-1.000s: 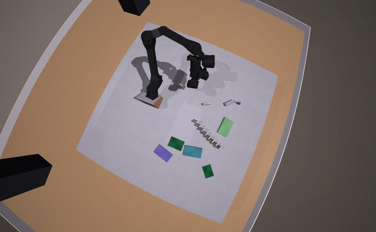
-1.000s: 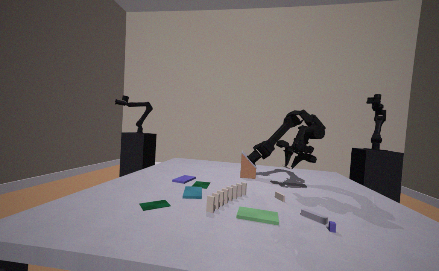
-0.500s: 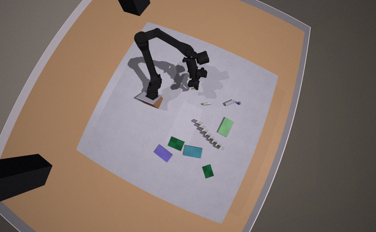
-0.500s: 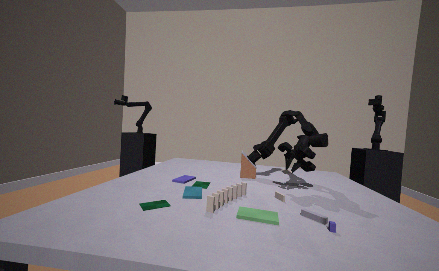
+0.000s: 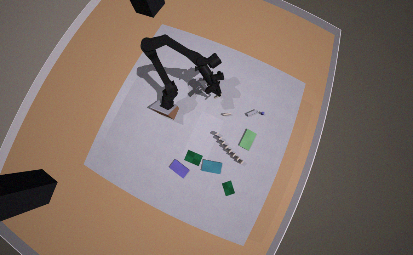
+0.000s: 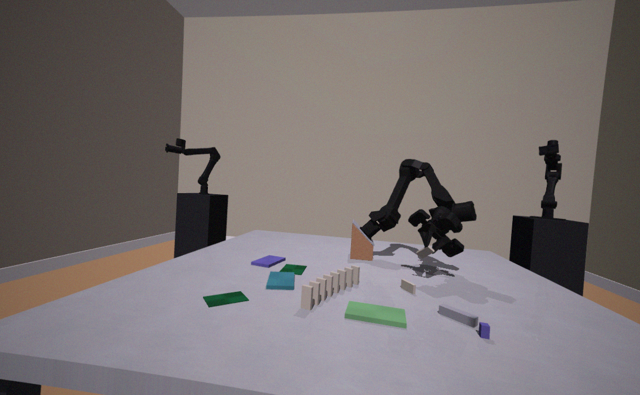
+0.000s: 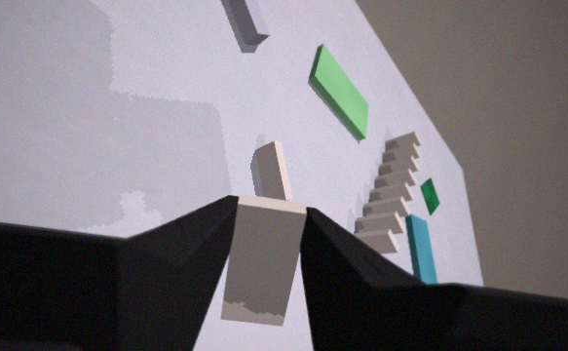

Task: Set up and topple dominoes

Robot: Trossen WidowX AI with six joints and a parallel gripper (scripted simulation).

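My gripper (image 7: 270, 213) is shut on a beige domino (image 7: 263, 263) (image 6: 424, 252) (image 5: 217, 96), held in the air above the table and tilted. In the top view it is above and left of the loose domino. That second beige domino (image 5: 226, 114) (image 6: 408, 286) (image 7: 273, 171) lies on its long edge on the table, apart from the row. Several beige dominoes stand upright in an evenly spaced diagonal row; one end domino (image 6: 306, 297) is nearest the exterior camera, the other end domino (image 6: 356, 275) is toward the arm's base.
A light green block (image 5: 247, 139) (image 6: 375, 315) (image 7: 340, 93) lies beside the row. A grey bar (image 5: 251, 112) (image 6: 458, 315) and a small purple block (image 5: 262, 113) (image 6: 483, 330) lie beyond the loose domino. A teal block (image 5: 211, 166), a purple slab (image 5: 179, 168) and two dark green pieces lie across the row.
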